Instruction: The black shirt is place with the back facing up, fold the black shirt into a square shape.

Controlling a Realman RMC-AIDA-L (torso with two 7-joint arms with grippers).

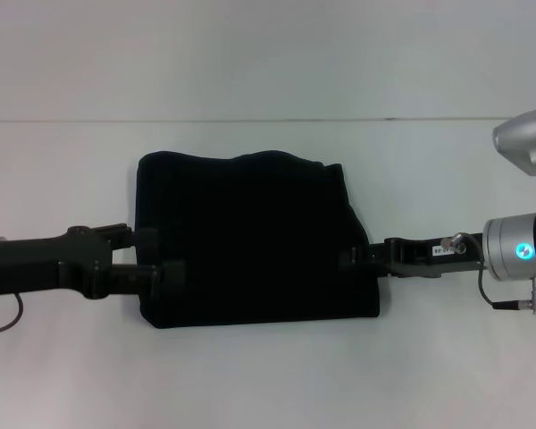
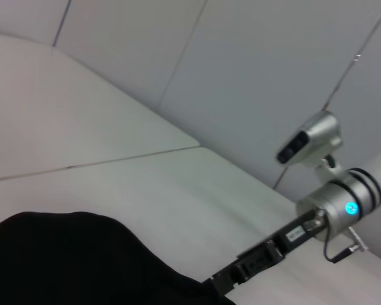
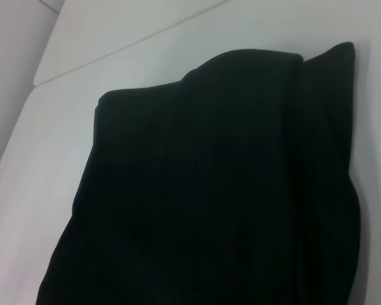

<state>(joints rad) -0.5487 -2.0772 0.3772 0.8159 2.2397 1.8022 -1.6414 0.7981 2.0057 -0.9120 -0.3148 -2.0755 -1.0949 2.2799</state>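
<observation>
The black shirt [image 1: 250,241] lies folded into a rough rectangle in the middle of the white table [image 1: 268,384]. My left gripper [image 1: 165,255] reaches in from the left, and its two black fingers stand apart at the shirt's left edge, one over the fabric. From the right, my right gripper [image 1: 353,257] meets the shirt's right edge, where its tips merge with the dark cloth. The left wrist view shows a part of the shirt [image 2: 63,267] and the right gripper [image 2: 225,283] beyond it. Black shirt fabric [image 3: 209,190] takes up about half of the right wrist view.
The right arm's silver wrist [image 1: 518,252] with a blue light and a cable sits at the table's right side. A pale wall [image 1: 268,54] rises behind the table's far edge.
</observation>
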